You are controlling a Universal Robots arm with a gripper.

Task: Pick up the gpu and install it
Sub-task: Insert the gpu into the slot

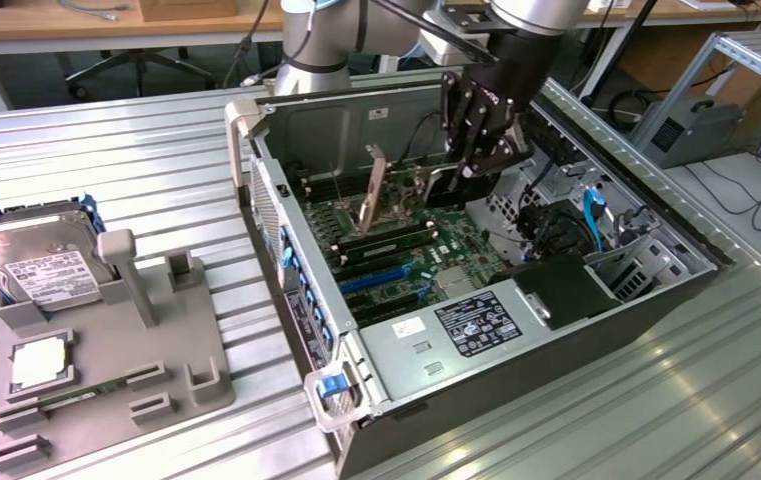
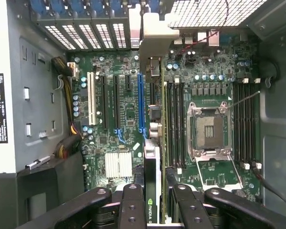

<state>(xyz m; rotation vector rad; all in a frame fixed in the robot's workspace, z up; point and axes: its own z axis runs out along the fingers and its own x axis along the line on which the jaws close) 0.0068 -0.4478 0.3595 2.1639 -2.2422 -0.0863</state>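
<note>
The end effector (image 1: 474, 165) is down inside the open computer case (image 1: 394, 340), which lies on its side on the bench (image 1: 113, 150). Its fingers (image 2: 132, 205) are clamped on 1 end of the gpu (image 1: 375, 190), holding it on edge above the motherboard (image 2: 124, 114). In the wrist view the gpu (image 2: 151, 162) runs edge-on away from the end effector (image 2: 155, 193) to its pale bracket (image 2: 155, 33), which reaches the row of slot covers (image 2: 86, 33) at the back of the case. The card sits just beside the long blue slot (image 2: 142, 102), between it and the memory slots (image 2: 174, 124). I cannot tell whether it has entered a slot. The step in hand looks like seating the card. Doing it well means holding the card upright and parallel to the slot, with its connector edge lined up over the slot's full length. The bracket should slide down against the rear wall rather than catch on it, and the press should be straight and even. With the grip at 1 end, the likely fault is a tilt that leaves the bracket end raised.
</note>
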